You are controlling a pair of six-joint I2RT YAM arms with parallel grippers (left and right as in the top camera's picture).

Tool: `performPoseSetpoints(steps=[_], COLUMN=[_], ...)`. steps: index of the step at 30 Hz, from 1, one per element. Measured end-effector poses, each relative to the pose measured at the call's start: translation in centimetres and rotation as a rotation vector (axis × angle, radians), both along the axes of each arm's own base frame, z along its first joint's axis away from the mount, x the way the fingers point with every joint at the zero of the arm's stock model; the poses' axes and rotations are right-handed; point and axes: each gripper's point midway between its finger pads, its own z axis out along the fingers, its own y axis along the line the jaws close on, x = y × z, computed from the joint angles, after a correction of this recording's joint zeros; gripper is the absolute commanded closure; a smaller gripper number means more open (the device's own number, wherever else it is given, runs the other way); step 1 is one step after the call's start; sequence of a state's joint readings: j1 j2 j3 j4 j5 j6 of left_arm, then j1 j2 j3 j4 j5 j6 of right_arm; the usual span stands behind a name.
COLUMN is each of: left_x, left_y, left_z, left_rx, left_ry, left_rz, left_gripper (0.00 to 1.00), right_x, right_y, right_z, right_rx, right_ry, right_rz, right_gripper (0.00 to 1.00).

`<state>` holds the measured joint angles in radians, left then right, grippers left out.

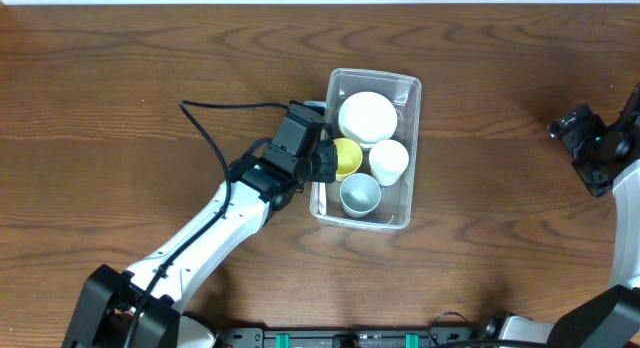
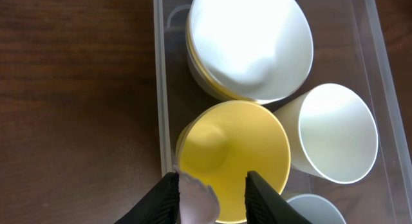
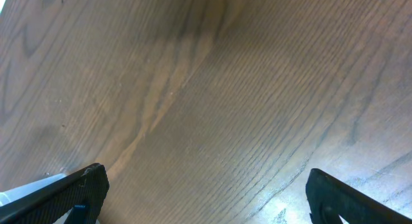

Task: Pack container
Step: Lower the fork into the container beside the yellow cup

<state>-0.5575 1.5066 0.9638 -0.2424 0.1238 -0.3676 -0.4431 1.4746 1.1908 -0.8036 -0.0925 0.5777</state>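
The container (image 1: 414,85), a clear rectangular bin, stands on the table right of centre. In it are a white bowl (image 1: 367,117), a yellow cup (image 1: 349,155), a white cup (image 1: 389,160) and a pale grey cup (image 1: 360,194). My left gripper (image 1: 325,160) hangs over the bin's left wall (image 2: 159,89), above the yellow cup (image 2: 235,153). The left gripper (image 2: 212,192) is open. A pale jagged-edged piece (image 2: 196,199) rests against its left finger, with a gap to the right finger. My right gripper (image 3: 206,192) is open wide over bare wood, far right of the bin.
In the left wrist view the white bowl (image 2: 248,44) sits stacked on a yellow-rimmed one, with the white cup (image 2: 335,134) beside it and the grey cup (image 2: 315,210) below. The left arm's black cable (image 1: 205,123) loops over the table.
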Motion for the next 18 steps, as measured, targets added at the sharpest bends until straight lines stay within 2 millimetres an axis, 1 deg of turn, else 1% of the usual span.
performPoseSetpoints(steps=[5,10,18], left_x=[-0.1,-1.3,-2.5], left_y=[0.1,0.4,-0.6], left_z=[-0.1,-1.0,-1.0], left_rx=[0.004,0.033,0.042], left_ry=[0.006,0.056,0.076], left_rz=[-0.002,-0.013,-0.054], left_gripper=[0.66,0.66,0.66], right_x=[0.0,0.0,0.0], right_y=[0.0,0.0,0.0], right_z=[0.0,0.0,0.0], right_rx=[0.000,0.000,0.001], right_ry=[0.000,0.000,0.000], right_rz=[0.000,-0.001,-0.003], right_gripper=[0.02,0.01,0.01])
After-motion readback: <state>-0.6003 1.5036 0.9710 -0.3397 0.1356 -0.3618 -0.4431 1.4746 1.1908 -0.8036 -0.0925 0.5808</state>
